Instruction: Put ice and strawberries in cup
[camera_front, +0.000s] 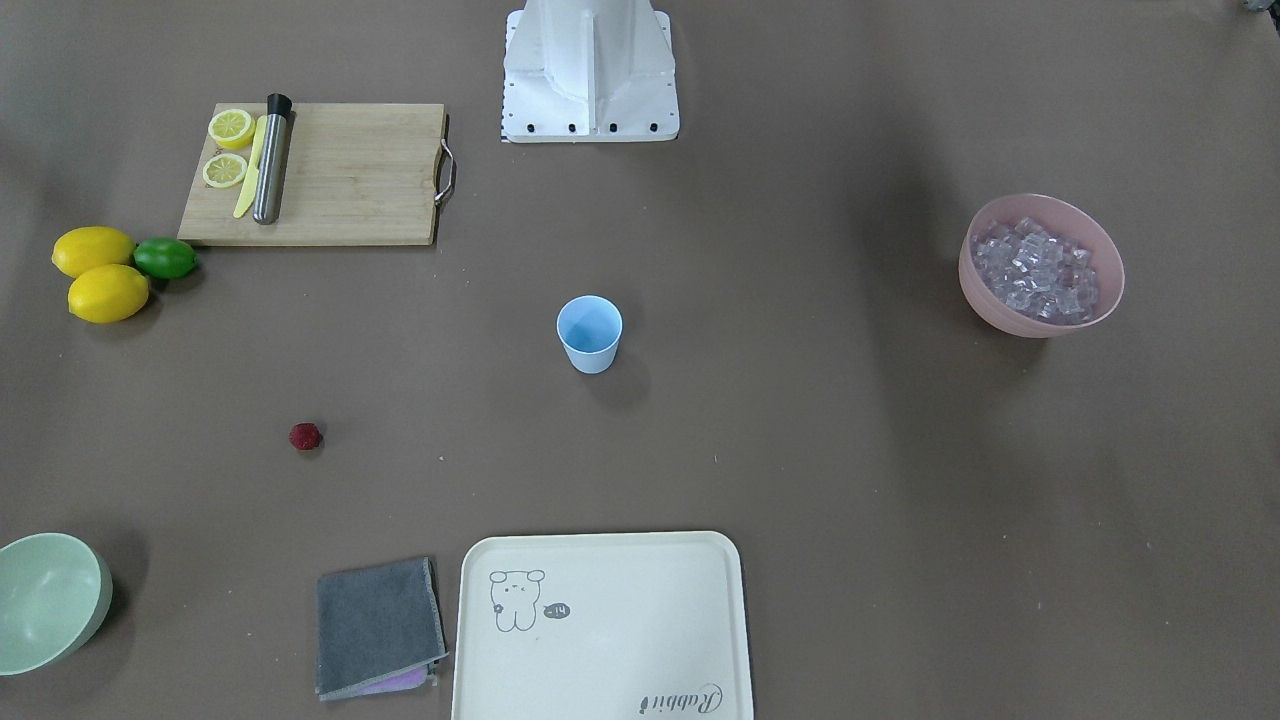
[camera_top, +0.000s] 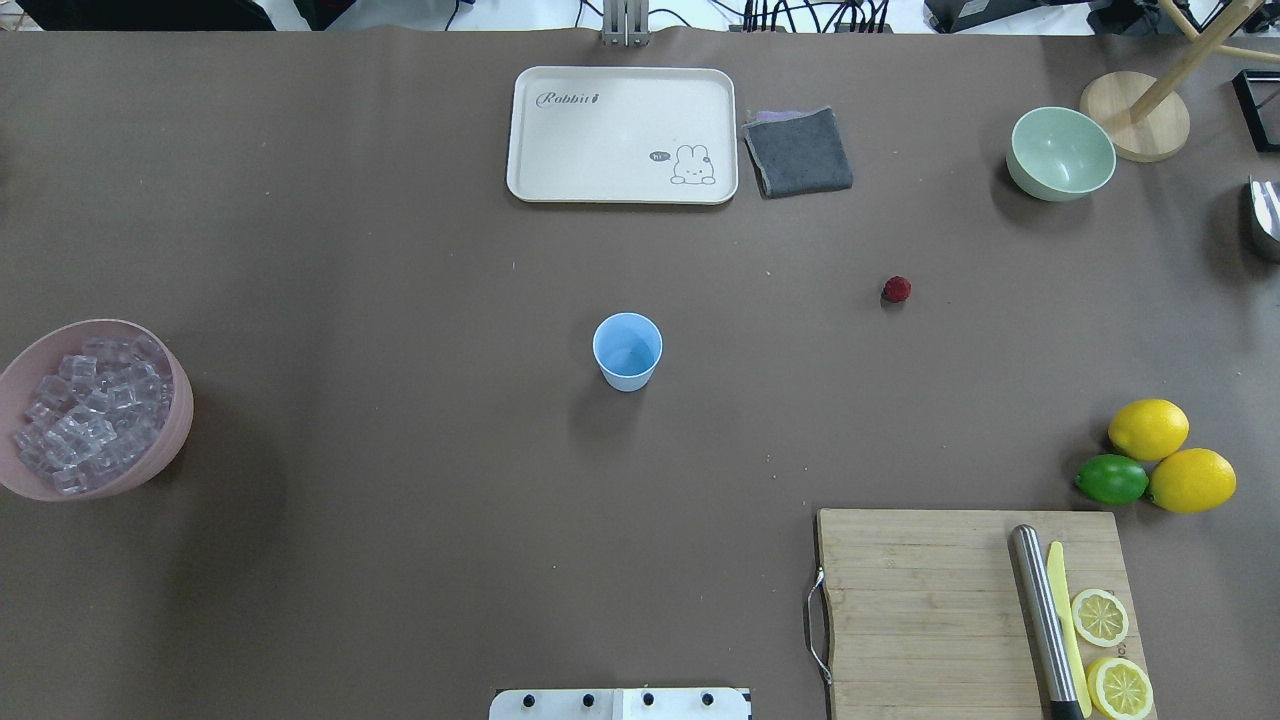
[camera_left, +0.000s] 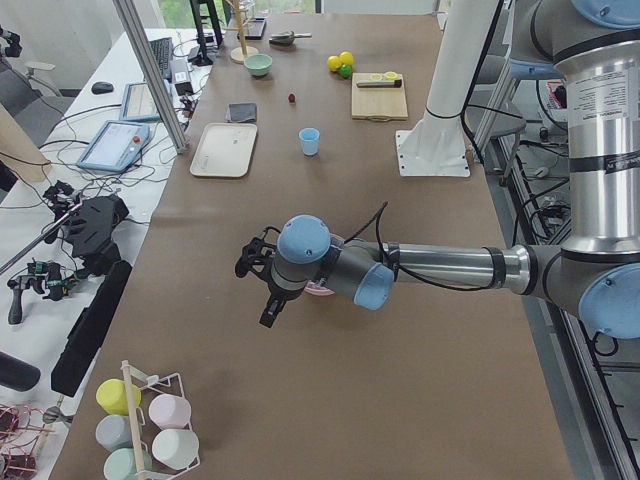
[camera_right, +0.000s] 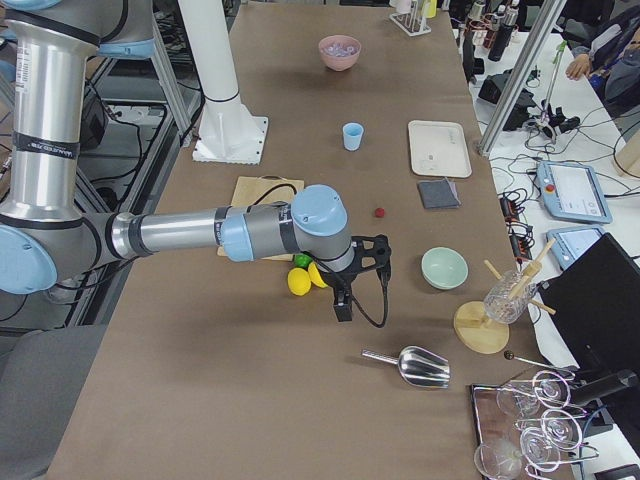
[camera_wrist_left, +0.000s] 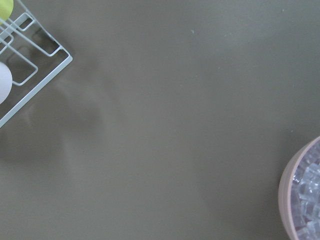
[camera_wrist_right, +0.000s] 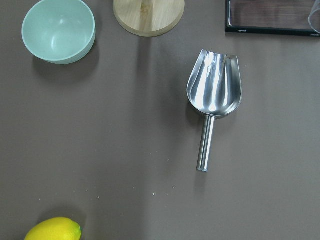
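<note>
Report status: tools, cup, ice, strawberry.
Left tool, right tool: open. Cup upright, empty. Ice in pink bowl; strawberry loose on table. Nothing beside cup.

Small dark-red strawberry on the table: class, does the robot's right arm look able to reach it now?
Probably yes: the small dark-red strawberry lies alone on open table, and the right gripper hangs nearby with nothing between them.

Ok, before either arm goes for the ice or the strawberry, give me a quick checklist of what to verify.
1. The cup is upright and empty: ok.
2. The ice is piled in the pink bowl, on the left arm's side: ok.
3. The strawberry lies free, apart from everything else: ok.
4. The metal scoop lies free with nothing on its handle: ok.
5. The left pincer and the right pincer are open: ok.
</note>
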